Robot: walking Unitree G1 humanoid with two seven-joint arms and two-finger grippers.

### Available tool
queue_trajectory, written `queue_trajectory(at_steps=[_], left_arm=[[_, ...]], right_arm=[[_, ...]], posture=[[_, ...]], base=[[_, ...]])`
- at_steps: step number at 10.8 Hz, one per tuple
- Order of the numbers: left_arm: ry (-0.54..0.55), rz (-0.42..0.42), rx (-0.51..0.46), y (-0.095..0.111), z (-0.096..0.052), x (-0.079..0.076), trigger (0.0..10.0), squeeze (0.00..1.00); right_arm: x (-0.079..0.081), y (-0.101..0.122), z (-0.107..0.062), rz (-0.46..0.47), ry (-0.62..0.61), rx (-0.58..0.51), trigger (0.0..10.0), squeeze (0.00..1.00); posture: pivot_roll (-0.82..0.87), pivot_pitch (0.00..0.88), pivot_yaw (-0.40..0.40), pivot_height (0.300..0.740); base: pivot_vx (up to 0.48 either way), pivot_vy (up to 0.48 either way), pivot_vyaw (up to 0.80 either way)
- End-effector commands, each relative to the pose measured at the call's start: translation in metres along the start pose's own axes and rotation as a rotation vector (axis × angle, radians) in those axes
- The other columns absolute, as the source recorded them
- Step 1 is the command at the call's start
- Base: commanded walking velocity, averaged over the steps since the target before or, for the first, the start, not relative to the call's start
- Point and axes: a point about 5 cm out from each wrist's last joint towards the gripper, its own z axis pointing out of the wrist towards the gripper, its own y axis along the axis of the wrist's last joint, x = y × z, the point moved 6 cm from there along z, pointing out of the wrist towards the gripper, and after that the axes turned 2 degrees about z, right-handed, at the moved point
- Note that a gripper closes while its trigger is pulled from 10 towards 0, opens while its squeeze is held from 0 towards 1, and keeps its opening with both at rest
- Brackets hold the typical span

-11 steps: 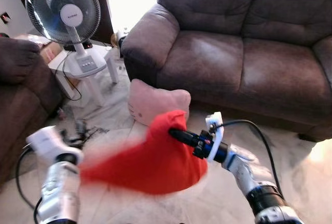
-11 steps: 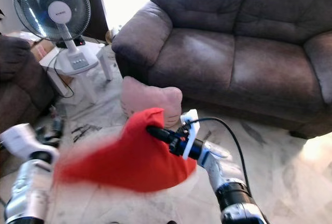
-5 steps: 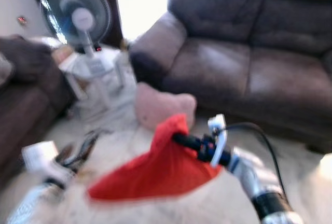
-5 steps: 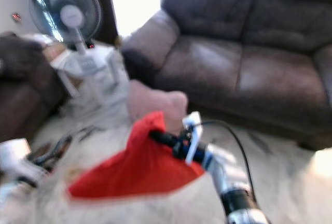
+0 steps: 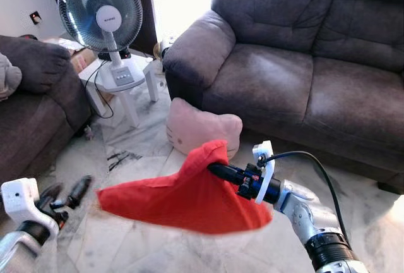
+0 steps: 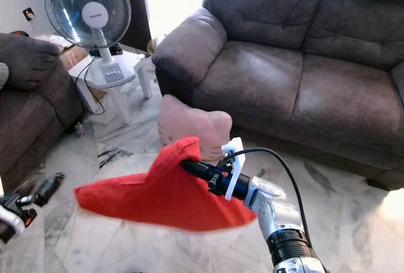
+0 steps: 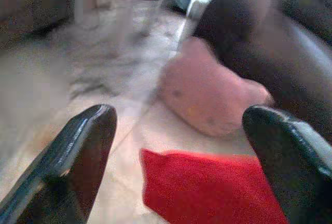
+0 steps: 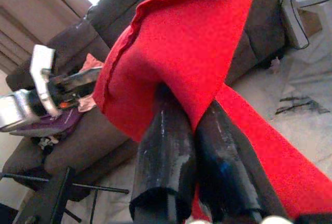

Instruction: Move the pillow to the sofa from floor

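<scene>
My right gripper (image 5: 214, 169) is pinching a corner of the red cloth (image 5: 189, 197), which is hanging mid-frame above the floor (image 5: 139, 159). My left gripper (image 7: 176, 130), low on the left and looking a little blurry, is spreading its fingers wide, holding nothing. The sofa (image 5: 297, 77) is sitting in the upper right.

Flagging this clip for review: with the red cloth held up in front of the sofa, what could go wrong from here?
The right gripper pinches only one corner of the red cloth; the rest sags unsupported, so it might slip free. The left gripper is open and off the cloth, so there is no second hold. A pink pillow sits on the floor before the brown sofa, where the robot could stumble on it while approaching.
</scene>
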Motion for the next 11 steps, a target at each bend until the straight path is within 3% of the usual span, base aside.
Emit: queue_trajectory(at_steps=[1, 2, 3, 4, 7, 9, 11], left_arm=[[0.164, -0.143, 0.042, -0.016, 0.0, 0.024, 10.0, 1.0], [0.291, -0.266, 0.047, -0.03, 0.006, 0.034, 10.0, 1.0], [0.424, -0.385, 0.078, -0.05, 0.008, 0.043, 10.0, 0.0], [0.433, -0.463, 0.117, -0.062, 0.011, 0.037, 10.0, 0.0], [0.5, -0.569, 0.16, -0.075, 0.01, 0.031, 10.0, 0.0], [0.445, -0.57, 0.192, -0.071, 0.006, 0.009, 10.0, 0.0], [0.425, -0.53, 0.225, -0.069, -0.002, 0.002, 10.0, 0.0]], right_arm=[[0.016, 0.029, 0.01, -0.083, 0.08, -0.076, 10.0, 0.0], [0.016, 0.028, 0.01, -0.083, 0.081, -0.075, 10.0, 0.0], [0.018, 0.028, 0.01, -0.087, 0.084, -0.073, 10.0, 0.0], [0.017, 0.028, 0.008, -0.088, 0.082, -0.07, 10.0, 0.0], [0.018, 0.025, 0.008, -0.086, 0.083, -0.064, 10.0, 0.0], [0.017, 0.023, 0.008, -0.095, 0.074, -0.051, 10.0, 0.0], [0.008, 0.024, 0.01, -0.103, 0.023, -0.056, 10.0, 0.0]], posture=[[0.17, 0.131, -0.016, 0.74], [0.17, 0.13, -0.016, 0.74], [0.15, 0.13, -0.014, 0.74], [0.15, 0.129, -0.013, 0.74], [0.15, 0.122, -0.008, 0.74], [0.15, 0.118, -0.007, 0.74], [0.16, 0.119, -0.006, 0.74]], base=[[0.0, 0.0, 0.0], [0.0, 0.0, 0.0], [0.0, 0.0, 0.0], [0.0, 0.0, 0.0], [0.0, 0.0, 0.0], [0.0, 0.0, 0.0], [0.0, 0.0, 0.0]])
